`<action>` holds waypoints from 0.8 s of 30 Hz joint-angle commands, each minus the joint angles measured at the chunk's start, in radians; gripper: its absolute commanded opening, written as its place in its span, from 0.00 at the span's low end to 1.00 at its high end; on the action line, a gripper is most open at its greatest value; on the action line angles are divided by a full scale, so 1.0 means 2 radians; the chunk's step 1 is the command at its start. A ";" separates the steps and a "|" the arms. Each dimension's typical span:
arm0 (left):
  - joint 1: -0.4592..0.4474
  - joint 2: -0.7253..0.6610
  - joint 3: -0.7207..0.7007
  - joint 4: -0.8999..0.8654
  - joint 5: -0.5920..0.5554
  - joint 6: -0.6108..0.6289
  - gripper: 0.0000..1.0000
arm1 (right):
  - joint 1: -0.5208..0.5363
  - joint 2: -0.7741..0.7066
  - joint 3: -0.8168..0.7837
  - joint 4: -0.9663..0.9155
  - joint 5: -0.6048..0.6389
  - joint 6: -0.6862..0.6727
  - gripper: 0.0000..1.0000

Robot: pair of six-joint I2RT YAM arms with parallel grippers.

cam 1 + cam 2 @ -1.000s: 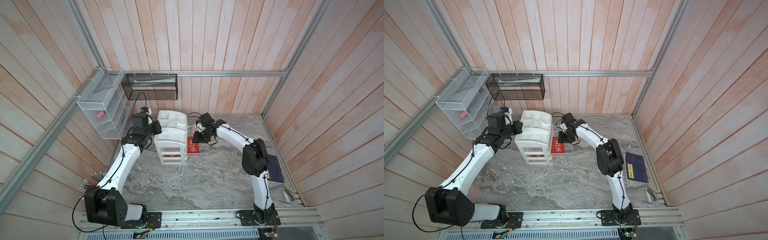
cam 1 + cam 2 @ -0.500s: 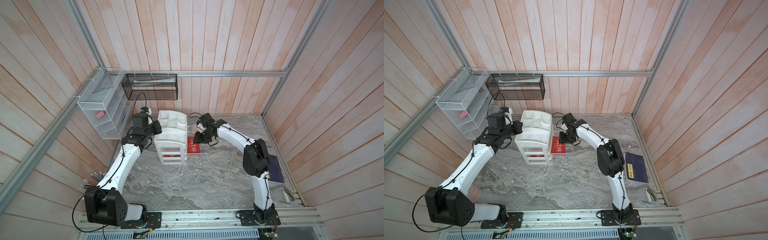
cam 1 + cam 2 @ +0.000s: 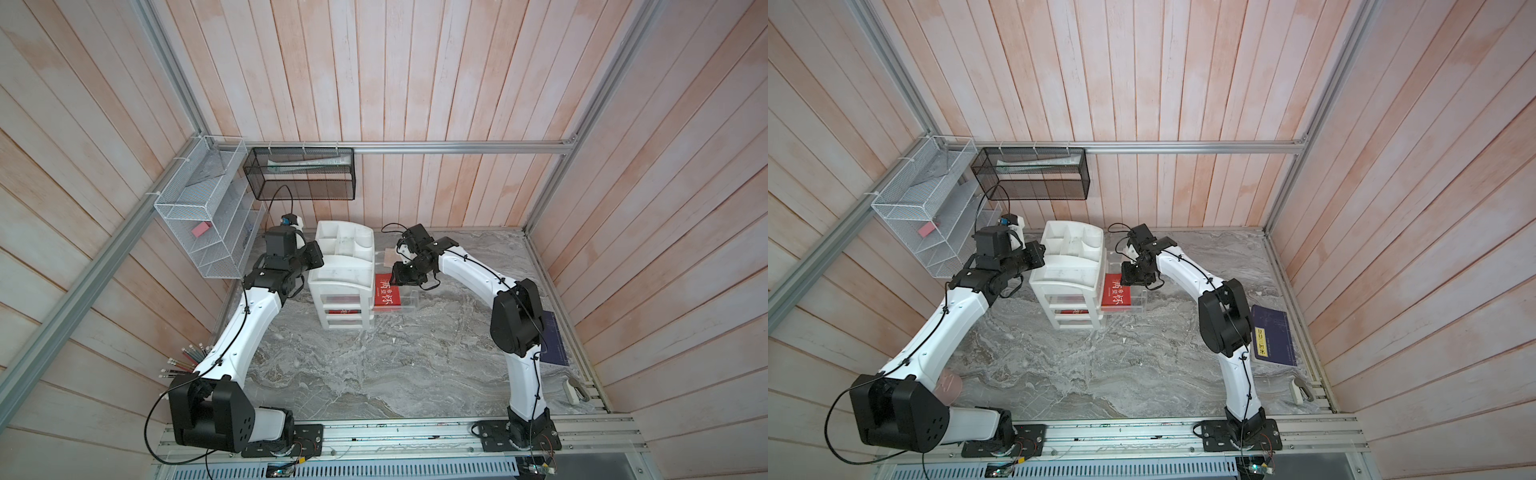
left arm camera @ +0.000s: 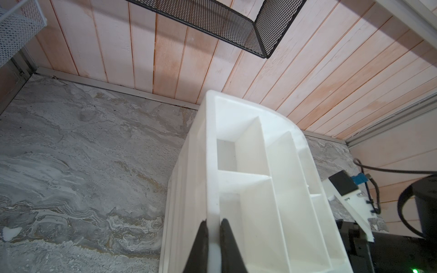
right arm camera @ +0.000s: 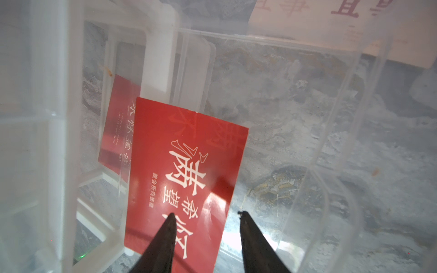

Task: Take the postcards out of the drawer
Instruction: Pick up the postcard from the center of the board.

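Now, spread right gripper hovers over red white-lettered postcard inside clear plastic drawer; left gripper pinches white plastic organiser; next, probably: pinch its thin edge.

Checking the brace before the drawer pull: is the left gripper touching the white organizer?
Touching. The left wrist view shows the left gripper shut on the side wall of the white organizer, with one finger pressed against each face of the wall.

Pale pink plank walls surround a grey marbled tabletop, a black mesh basket hanging on one.
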State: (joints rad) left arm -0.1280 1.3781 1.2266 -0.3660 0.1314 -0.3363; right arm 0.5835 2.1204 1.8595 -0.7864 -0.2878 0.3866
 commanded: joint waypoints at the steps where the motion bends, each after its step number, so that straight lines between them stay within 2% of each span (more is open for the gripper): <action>1: -0.004 0.021 -0.017 -0.045 0.015 0.032 0.00 | -0.003 0.014 0.007 -0.034 -0.004 -0.015 0.45; 17: -0.004 0.024 -0.014 -0.045 0.018 0.034 0.00 | 0.002 0.057 0.043 -0.066 -0.027 -0.031 0.44; 24: -0.004 0.022 -0.015 -0.046 0.016 0.034 0.00 | -0.002 0.044 0.017 -0.021 -0.073 -0.025 0.43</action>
State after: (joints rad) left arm -0.1280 1.3796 1.2266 -0.3630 0.1356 -0.3325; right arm 0.5880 2.2028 1.9285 -0.8440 -0.3843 0.3401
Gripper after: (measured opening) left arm 0.107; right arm 0.429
